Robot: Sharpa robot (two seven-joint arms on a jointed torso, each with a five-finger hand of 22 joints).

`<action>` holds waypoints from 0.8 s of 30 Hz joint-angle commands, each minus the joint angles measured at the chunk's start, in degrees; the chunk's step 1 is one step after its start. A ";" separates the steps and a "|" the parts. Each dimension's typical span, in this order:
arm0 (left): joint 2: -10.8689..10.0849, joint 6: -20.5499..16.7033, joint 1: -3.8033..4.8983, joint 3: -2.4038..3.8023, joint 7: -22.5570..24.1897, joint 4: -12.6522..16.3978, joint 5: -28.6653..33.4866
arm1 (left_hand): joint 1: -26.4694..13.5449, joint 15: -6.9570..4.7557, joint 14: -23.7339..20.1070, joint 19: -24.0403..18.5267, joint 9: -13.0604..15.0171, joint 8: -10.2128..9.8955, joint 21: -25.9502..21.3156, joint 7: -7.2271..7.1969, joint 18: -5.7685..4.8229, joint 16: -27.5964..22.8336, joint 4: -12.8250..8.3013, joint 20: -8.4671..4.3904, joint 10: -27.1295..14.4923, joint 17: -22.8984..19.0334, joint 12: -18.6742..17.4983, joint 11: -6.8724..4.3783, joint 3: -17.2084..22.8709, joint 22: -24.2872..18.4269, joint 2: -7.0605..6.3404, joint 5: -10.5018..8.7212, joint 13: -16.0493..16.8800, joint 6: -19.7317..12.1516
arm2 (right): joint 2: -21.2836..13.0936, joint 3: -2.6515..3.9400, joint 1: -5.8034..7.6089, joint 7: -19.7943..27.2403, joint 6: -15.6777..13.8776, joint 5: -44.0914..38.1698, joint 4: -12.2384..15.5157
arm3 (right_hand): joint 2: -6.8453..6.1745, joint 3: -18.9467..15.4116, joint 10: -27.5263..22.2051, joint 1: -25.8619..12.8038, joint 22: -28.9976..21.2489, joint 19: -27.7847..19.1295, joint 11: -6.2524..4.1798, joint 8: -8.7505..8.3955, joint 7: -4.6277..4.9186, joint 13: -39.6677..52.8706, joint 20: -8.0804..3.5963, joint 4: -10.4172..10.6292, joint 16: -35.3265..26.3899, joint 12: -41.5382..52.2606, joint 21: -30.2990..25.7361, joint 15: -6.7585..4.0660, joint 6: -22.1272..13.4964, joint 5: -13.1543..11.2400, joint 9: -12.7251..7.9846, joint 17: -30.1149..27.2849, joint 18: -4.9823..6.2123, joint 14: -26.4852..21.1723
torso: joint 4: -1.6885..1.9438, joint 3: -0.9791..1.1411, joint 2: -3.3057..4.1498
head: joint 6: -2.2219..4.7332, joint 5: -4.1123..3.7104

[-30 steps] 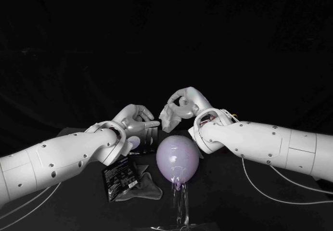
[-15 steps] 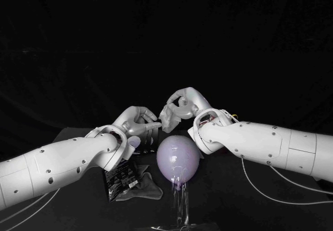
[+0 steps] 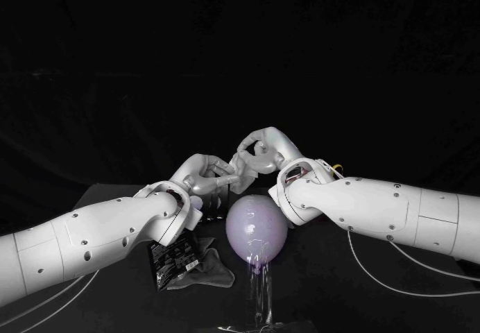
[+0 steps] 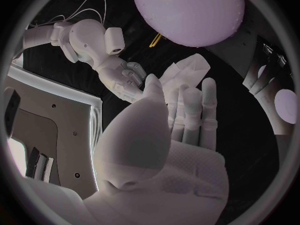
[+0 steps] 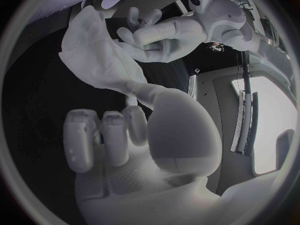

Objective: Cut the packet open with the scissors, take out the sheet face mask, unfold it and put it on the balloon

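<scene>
The right hand is holding the sheet face mask up in the air above the balloon, with its fingers clenched on one bunched end of the sheet. The left hand is reaching in from the other side, and its fingers are touching the free edge of the mask. I cannot tell whether they are actually pinching it.

The mask is hanging folded and limp, so it is probably very light, soft and wet. Its layers are likely clinging to one another, and the thin material could tear if it is pulled hard. Each hand is best taking an outer edge or corner, well apart from the other, and peeling the folds open gently rather than tugging at the middle.

The balloon is standing on a clear stand around the middle of the desk. It is light and springy and is apt to rock or slip under a push, so the mask wants draping over it, not pressing down.

The opened packet is lying on the desk between the balloon and the left edge, with a crumpled grey piece just beside it.
</scene>
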 commanded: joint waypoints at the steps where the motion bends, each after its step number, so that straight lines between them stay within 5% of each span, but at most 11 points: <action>1: 0.35 0.10 0.00 0.10 0.63 -0.25 2.35 | -0.95 0.59 0.10 0.32 -0.35 -0.66 -0.26 0.50 0.76 -0.28 -0.07 0.03 0.01 -0.09 -0.47 0.61 -0.69 -0.09 0.02 -0.17 -0.11 -0.13 | -0.23 0.05 0.04 0.20 0.49 -0.70 0.68 | 0.55 0.17 0.35 -0.31 13.90 4.28 0.00 2.11 -0.19 4.67 -0.15 -0.50 0.31 0.36 0.15 -0.28 0.40 0.28 1.61 14.65 -0.77 5.92 | 0.03 0.00 -0.01 | 0.16 0.04; 15: 0.82 -0.50 -0.03 0.13 0.17 -0.86 3.96 | -2.38 0.96 0.00 0.43 -0.89 -1.72 -0.44 0.97 0.75 -0.26 -0.02 0.27 -0.51 -0.23 -0.74 1.04 -1.82 -0.21 -0.33 -0.21 -0.20 -0.51 | -0.86 0.04 0.04 0.14 0.78 -0.85 2.91 | 0.58 0.26 0.42 -0.44 13.90 4.27 -0.01 2.14 -0.20 4.78 -0.16 -0.65 0.32 0.46 0.14 -0.29 0.42 0.29 1.62 14.67 -0.77 5.93 | 0.08 -0.09 0.01 | 0.12 -0.03; 22: 0.97 -1.09 -0.03 0.13 0.48 -0.96 4.10 | -1.53 0.60 0.68 0.65 -0.57 -0.52 -0.50 0.22 0.84 0.15 -0.34 0.29 0.07 0.97 0.24 0.50 -2.03 -0.26 0.57 -0.19 0.25 1.98 | -0.98 0.04 0.04 0.11 0.91 -0.86 3.59 | 0.63 0.37 0.45 -0.57 13.91 4.30 -0.01 2.16 -0.20 4.83 -0.16 -0.80 0.30 0.49 0.20 -0.29 0.45 0.31 1.63 14.64 -0.78 5.92 | 0.10 -0.08 -0.01 | 0.07 0.12; 24: 1.03 -1.30 -0.03 0.14 0.52 -1.00 4.11 | 0.62 0.17 1.52 0.86 -0.44 0.03 -0.35 -0.39 0.88 0.57 -0.86 0.14 0.60 2.30 0.70 -0.02 -1.07 -0.19 2.22 -0.14 0.44 3.10 | -1.00 0.04 0.04 0.10 0.94 -0.86 3.71 | 0.63 0.37 0.45 -0.57 13.91 4.30 -0.01 2.16 -0.20 4.83 -0.16 -0.80 0.30 0.49 0.20 -0.29 0.45 0.31 1.63 14.64 -0.78 5.92 | 0.07 -0.06 -0.01 | 0.05 0.17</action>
